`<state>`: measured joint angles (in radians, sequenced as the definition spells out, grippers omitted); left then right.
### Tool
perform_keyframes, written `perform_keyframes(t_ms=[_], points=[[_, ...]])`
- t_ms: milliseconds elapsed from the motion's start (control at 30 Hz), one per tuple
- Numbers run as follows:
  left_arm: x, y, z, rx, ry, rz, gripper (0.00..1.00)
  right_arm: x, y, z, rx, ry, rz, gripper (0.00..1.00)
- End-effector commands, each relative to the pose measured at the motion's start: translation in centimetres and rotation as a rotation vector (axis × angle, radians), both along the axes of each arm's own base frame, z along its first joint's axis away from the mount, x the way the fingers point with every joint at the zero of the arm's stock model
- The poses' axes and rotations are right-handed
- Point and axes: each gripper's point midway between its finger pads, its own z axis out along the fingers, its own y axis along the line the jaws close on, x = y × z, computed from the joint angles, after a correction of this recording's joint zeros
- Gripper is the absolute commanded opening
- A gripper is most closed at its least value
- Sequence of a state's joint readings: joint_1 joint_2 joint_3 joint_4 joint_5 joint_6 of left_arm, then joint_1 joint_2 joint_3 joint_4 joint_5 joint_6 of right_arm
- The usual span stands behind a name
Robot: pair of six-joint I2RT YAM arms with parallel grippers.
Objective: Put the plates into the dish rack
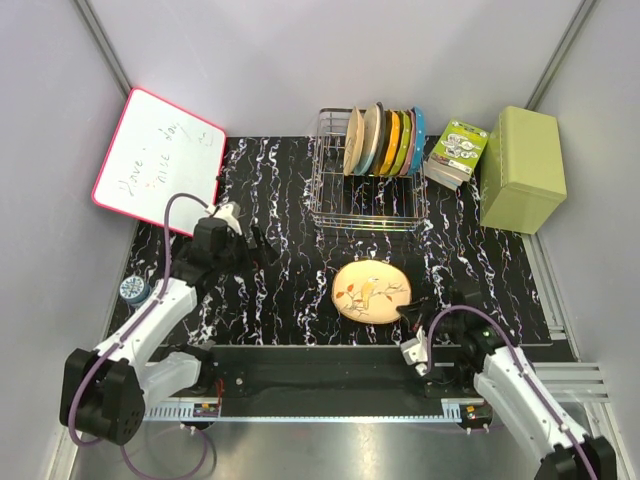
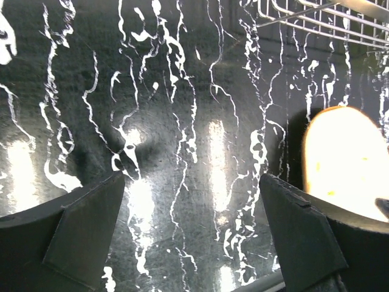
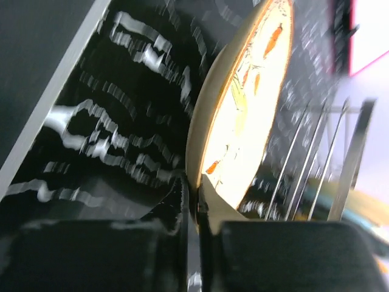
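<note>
A peach-tan plate [image 1: 370, 290] with a brown leaf sprig is held just above the black marbled table in front of the dish rack [image 1: 320, 200]. My right gripper [image 1: 412, 312] is shut on its near right rim. The right wrist view shows the plate [image 3: 249, 103] edge-on and tilted, its rim pinched between my fingers [image 3: 196, 188], with the rack wires [image 3: 328, 164] beyond it. Several plates [image 1: 385, 140] stand upright in the back of the rack. My left gripper [image 1: 255, 245] hovers open over bare table left of the plate. The left wrist view shows nothing between its fingers [image 2: 191, 225], with the plate [image 2: 346, 152] at right and the rack [image 2: 328, 18] at top right.
A pink-framed whiteboard [image 1: 160, 160] leans at the back left. An olive-green box [image 1: 522, 168] and a green-and-white packet [image 1: 458, 153] stand right of the rack. A small round blue object [image 1: 133, 290] sits at the table's left edge.
</note>
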<state>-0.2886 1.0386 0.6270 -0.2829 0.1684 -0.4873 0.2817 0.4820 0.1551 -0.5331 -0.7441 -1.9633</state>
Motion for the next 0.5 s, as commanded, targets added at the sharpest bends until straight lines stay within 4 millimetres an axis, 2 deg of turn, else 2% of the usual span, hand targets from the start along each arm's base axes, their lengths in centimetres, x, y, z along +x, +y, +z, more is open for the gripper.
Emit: perform_keyframes(t_ms=[0,33,67,167,200,267,333,367,400,433,467], points=[[-0.7,-2.0,0.2,-0.137,0.022,-0.043,0.99,-2.0,4.8,1.9,0.191,-0.370,0.408,0.28],[-1.1,-2.3,0.0,-0.158,0.042,-0.052,0.99,-2.1,4.7,1.5,0.173,-0.364,0.417,0.37],[-1.9,-2.8,-0.5,-0.189,0.080,-0.066,0.99,-2.2,4.6,0.8,0.150,-0.346,0.431,0.53],[-3.2,-3.8,-1.4,-0.247,0.142,-0.098,0.99,-0.6,4.1,0.5,0.087,-0.328,0.381,0.70],[-3.3,-4.0,-1.5,-0.256,0.145,-0.104,0.99,0.5,3.7,0.7,0.047,-0.336,0.345,0.75],[-3.8,-4.7,-1.8,-0.273,0.166,-0.138,0.99,1.6,3.2,0.9,0.022,-0.318,0.286,0.76],[-3.7,-5.5,-1.2,-0.294,0.149,-0.177,0.99,3.4,2.6,2.4,0.007,-0.310,0.187,0.79],[-3.8,-6.1,-1.4,-0.294,0.156,-0.200,0.99,4.6,1.5,2.4,0.005,-0.222,0.058,0.79],[-3.9,-6.4,-1.4,-0.293,0.161,-0.214,0.99,6.2,1.1,4.4,0.020,-0.209,-0.024,0.79],[-4.0,-7.3,-1.1,-0.290,0.153,-0.245,0.99,7.2,0.4,4.8,0.026,-0.150,-0.114,0.80],[-3.9,-7.8,-1.4,-0.283,0.160,-0.259,0.99,8.5,-1.3,4.7,0.017,-0.065,-0.281,0.81]])
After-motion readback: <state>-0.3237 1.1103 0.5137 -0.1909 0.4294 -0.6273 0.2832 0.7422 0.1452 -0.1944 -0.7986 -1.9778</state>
